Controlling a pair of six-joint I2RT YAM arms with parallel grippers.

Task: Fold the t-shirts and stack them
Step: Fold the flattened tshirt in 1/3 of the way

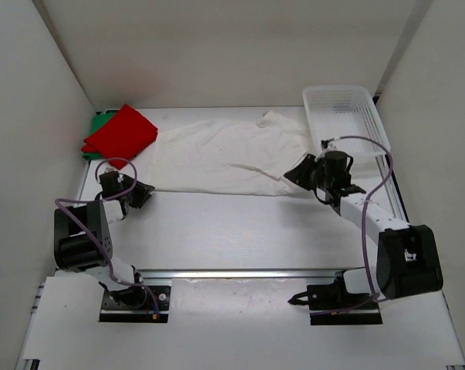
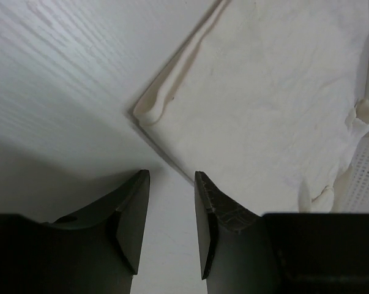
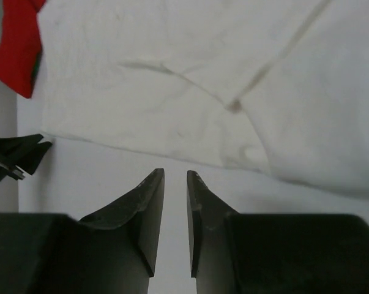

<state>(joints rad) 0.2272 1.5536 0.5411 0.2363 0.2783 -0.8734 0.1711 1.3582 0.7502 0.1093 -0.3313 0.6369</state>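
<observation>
The white t-shirt (image 1: pixel 224 154) lies spread flat across the back half of the table, with a sleeve bunched up near the basket. Folded at the back left is the red t-shirt (image 1: pixel 121 131), resting on the green t-shirt (image 1: pixel 97 127), of which only an edge shows. My left gripper (image 1: pixel 145 193) is open just off the white shirt's near left corner (image 2: pixel 149 113), with bare table between its fingers (image 2: pixel 135 208). My right gripper (image 1: pixel 299 174) hovers at the shirt's near right hem (image 3: pixel 233 159), slightly open and holding nothing. The red shirt (image 3: pixel 16 43) shows top left in the right wrist view.
A white mesh basket (image 1: pixel 345 116) stands at the back right, touching the shirt's sleeve; its wall (image 2: pixel 363 177) shows in the left wrist view. White walls close in the table on the left, back and right. Both arm bases sit on a rail at the near edge.
</observation>
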